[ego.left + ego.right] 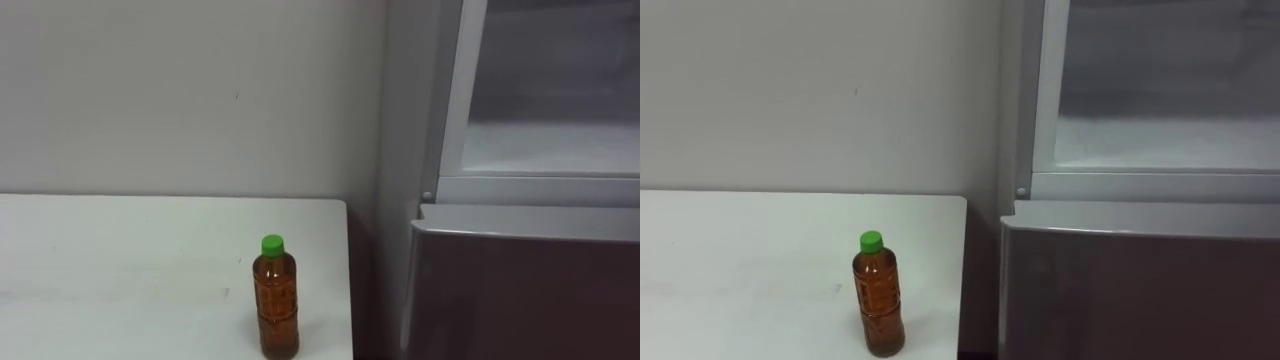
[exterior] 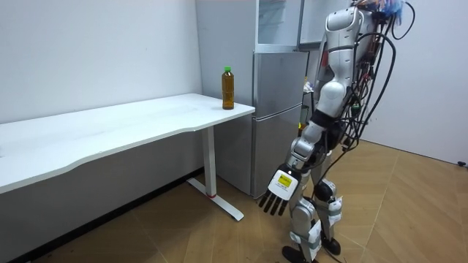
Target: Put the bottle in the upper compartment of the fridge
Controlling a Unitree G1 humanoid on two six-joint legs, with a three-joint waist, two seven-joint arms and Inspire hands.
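Robot stands facing the fridge (image 2: pixel 278 109), whose upper compartment is open. Its left hand (image 2: pixel 279 191) hangs low, fingers straight, holding nothing. The bottle (image 2: pixel 228 88) stands upright on the white table (image 2: pixel 110 128) corner near the fridge.

The two eye views are taken from the robot's head, close up and aimed slightly down at the end of the table (image 1: pixel 120 270), the bottle (image 1: pixel 276 300) on it and the fridge (image 1: pixel 520 290) just beside. Near-identical framing is given, offset a little sideways. The room view is shot from well back, on the robot's left side, and the same table end, bottle and fridge are covered.
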